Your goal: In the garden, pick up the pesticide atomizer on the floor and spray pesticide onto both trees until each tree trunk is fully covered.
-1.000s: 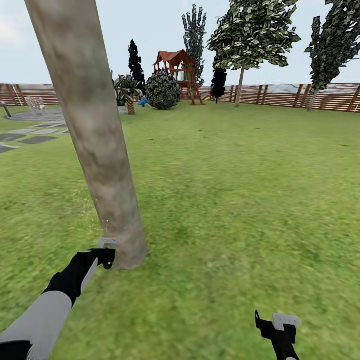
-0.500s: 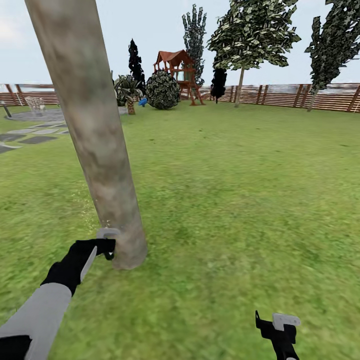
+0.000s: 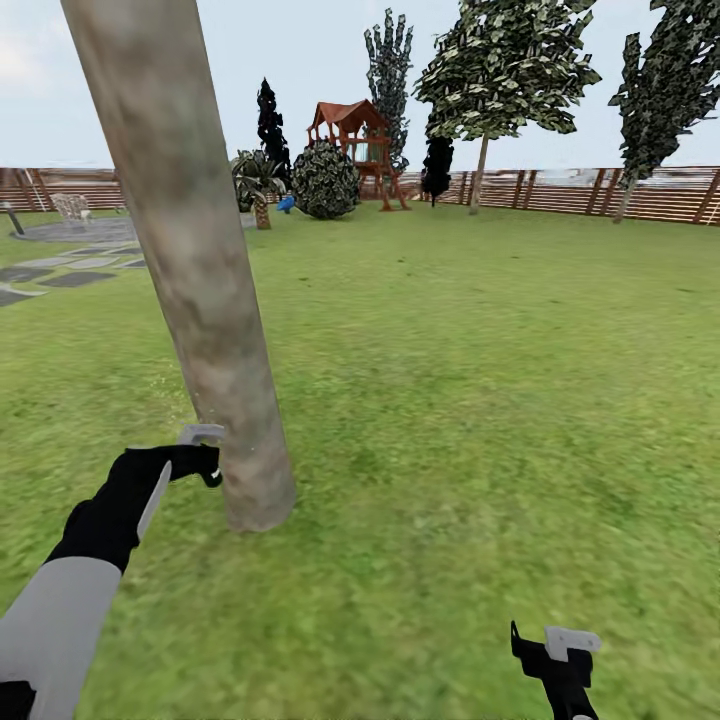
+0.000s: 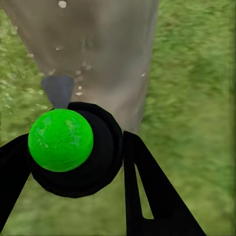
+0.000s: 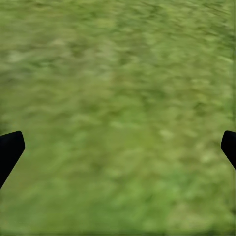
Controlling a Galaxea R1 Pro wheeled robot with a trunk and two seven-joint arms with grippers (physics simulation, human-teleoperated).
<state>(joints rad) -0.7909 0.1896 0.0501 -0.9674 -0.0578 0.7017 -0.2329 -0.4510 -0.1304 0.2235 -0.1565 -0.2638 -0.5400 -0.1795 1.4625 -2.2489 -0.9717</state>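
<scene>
My left gripper (image 3: 203, 463) is shut on the pesticide atomizer (image 3: 199, 435), right beside the lower part of a thick, pale grey-beige tree trunk (image 3: 205, 300). In the left wrist view the atomizer (image 4: 73, 157) is a round black body topped by a bright green ball. Its grey nozzle (image 4: 59, 91) points at the trunk (image 4: 98, 54), which carries small pale droplets. Black fingers (image 4: 142, 187) flank the bottle. My right gripper (image 3: 556, 648) hangs open low on the right over the grass floor (image 5: 118, 98).
Lawn stretches ahead to a brown slatted fence (image 3: 560, 190). Far back stand a pale-trunked tree with jagged green foliage (image 3: 505, 65), a red playhouse (image 3: 350, 140), bushes (image 3: 324, 180) and dark trees. Grey stepping stones (image 3: 60, 270) lie at the left.
My left arm has risen along the trunk, carrying the atomizer higher and slightly left. The right arm has stayed still.
</scene>
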